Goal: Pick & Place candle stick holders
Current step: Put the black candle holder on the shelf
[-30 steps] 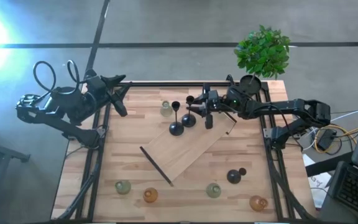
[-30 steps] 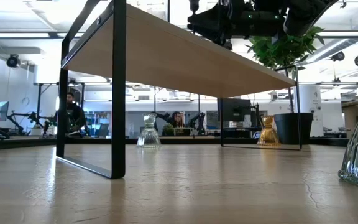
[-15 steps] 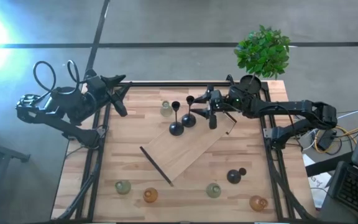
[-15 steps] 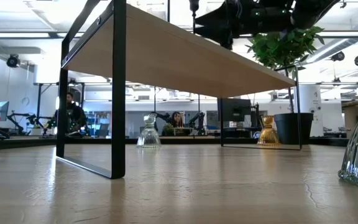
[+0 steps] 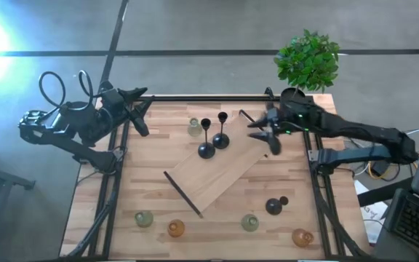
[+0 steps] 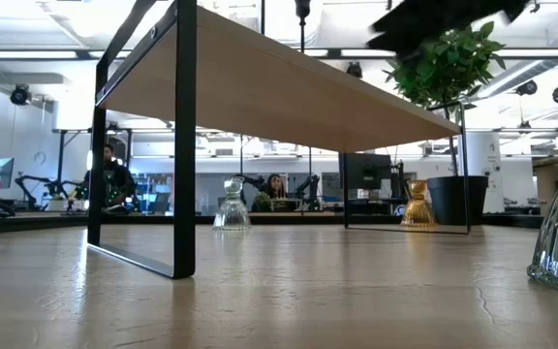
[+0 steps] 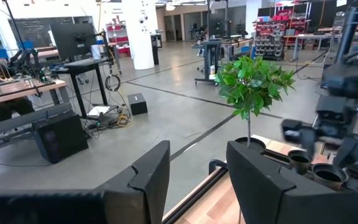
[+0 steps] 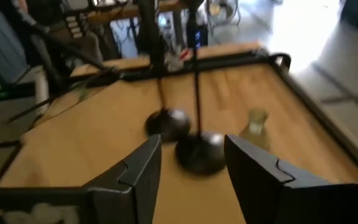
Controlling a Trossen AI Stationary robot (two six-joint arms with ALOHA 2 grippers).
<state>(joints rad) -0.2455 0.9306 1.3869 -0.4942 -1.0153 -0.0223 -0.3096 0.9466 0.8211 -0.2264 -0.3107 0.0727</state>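
High view: right hand (image 5: 262, 131) partly open, gripping nothing, hovering over the raised board (image 5: 217, 171). Just off its fingertips stand two black holders (image 5: 221, 138), upright together. Left hand (image 5: 142, 109) waits apart at the bench (image 5: 151, 196) corner, fingers parted.

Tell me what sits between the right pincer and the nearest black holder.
Nothing: in the high view, only bare raised board separates the open right pincer from the black holder.

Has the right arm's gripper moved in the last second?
Yes. The right gripper has pulled back from the two black candle stick holders, toward the potted plant.
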